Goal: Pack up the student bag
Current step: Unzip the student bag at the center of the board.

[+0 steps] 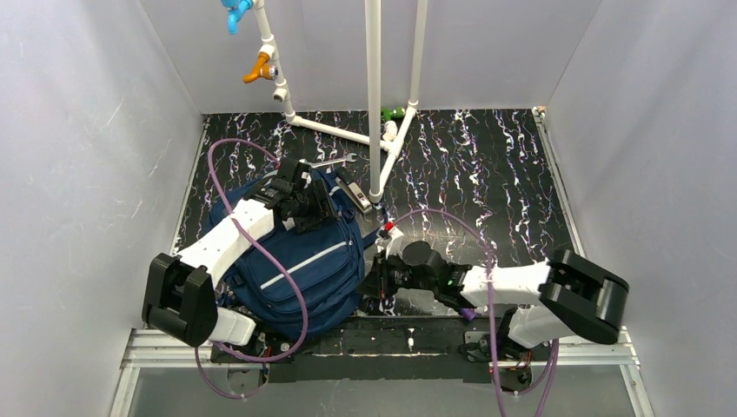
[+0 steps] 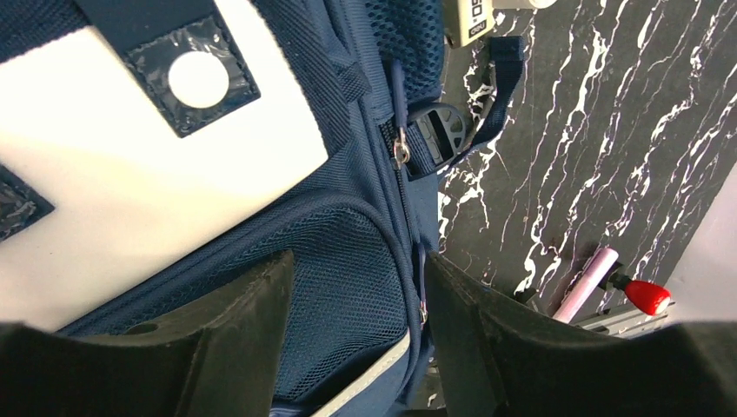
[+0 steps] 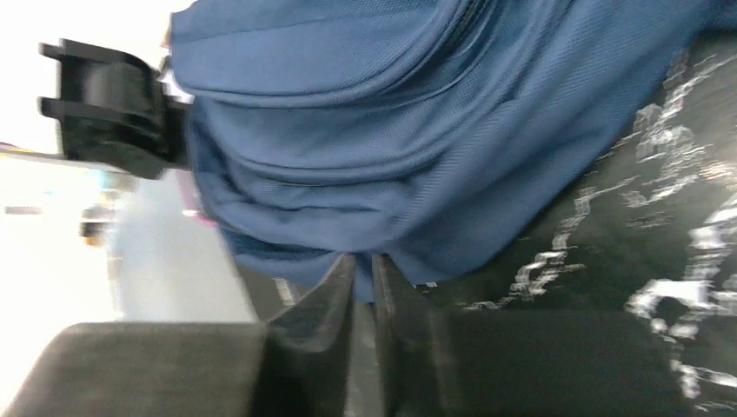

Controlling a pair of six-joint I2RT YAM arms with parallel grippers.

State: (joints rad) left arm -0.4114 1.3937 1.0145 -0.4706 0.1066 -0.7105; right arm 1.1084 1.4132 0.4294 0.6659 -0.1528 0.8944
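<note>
The student bag (image 1: 300, 269) lies flat on the black marbled surface (image 1: 504, 174), toward 8 o'clock in the top view, near the left arm's base. The left gripper (image 1: 308, 204) hangs over the bag's 12 o'clock end — jaws released, standing apart above a mesh pocket. The right gripper (image 1: 374, 278) is at the bag's 3 o'clock edge, clenched tight — whether any fabric is caught between its tips I cannot tell.

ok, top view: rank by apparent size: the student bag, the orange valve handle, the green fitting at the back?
1. student bag, by far the largest.
2. orange valve handle.
3. green fitting, which looks smallest.

The handle sits high on the pipe, nearer the camera, so 2 versus 3 holds for looks only.
</note>
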